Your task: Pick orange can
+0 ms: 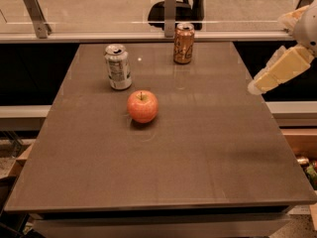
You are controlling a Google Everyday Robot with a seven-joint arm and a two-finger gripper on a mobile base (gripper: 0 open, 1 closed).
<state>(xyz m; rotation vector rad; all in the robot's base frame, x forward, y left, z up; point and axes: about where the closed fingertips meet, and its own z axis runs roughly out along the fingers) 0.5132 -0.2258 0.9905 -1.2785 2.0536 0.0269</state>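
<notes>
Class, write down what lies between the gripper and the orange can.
In the camera view, only bare tabletop lies between the gripper, at the table's right edge, and the orange can near the far edge.

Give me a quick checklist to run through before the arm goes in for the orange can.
1. Orange can stands upright near the far edge of the table: ok.
2. Can stands apart from the silver-white can and the apple: ok.
3. Nothing stands on the table between the gripper and the orange can: ok.
4. Gripper at the can: not ok; it hangs off the table's right edge, well short of it.
5. Room between the can and the rail behind it: cannot tell.
</notes>
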